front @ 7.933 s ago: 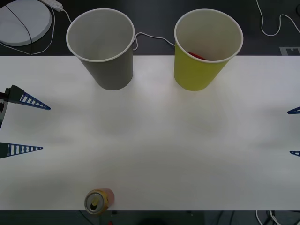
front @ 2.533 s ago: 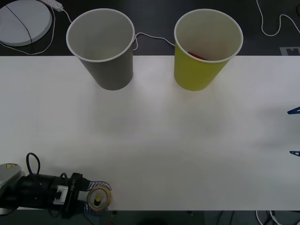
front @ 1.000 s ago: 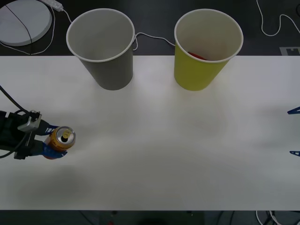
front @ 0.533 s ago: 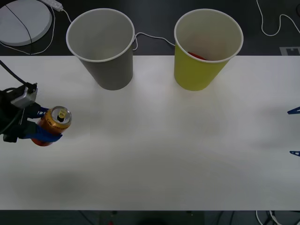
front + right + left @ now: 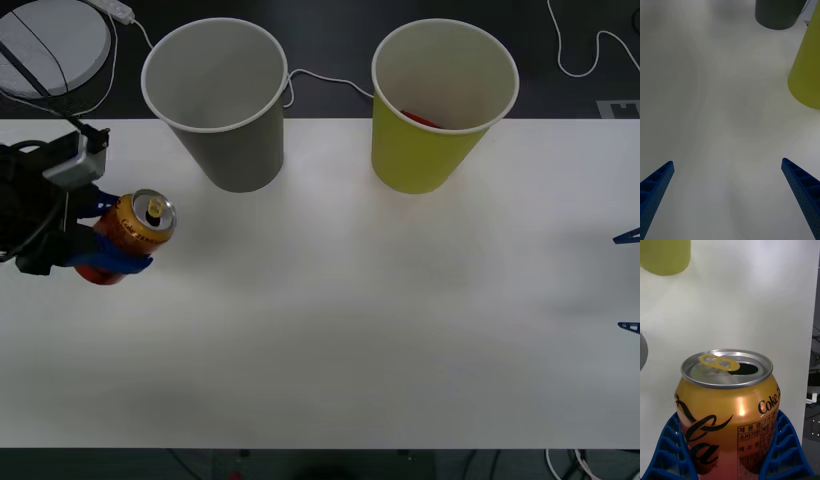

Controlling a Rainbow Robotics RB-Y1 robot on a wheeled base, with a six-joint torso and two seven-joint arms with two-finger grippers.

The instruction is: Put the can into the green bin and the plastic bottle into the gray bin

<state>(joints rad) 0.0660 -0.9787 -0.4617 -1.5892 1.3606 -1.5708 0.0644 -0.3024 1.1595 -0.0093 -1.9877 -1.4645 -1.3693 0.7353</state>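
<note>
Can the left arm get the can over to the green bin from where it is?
Probably yes: the left end effector grips the can, but the gray bin stands between it and the green bin.

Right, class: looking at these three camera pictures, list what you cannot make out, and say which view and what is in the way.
- Red thing in the green bin, front view: mostly behind the bin's near wall, so unidentifiable.
- Small print on the can, left wrist view: too small to read.
- Lower part of the can, both views: covered by the left gripper clamped around it.
- Right gripper, front view: cut off by the edge.
</note>
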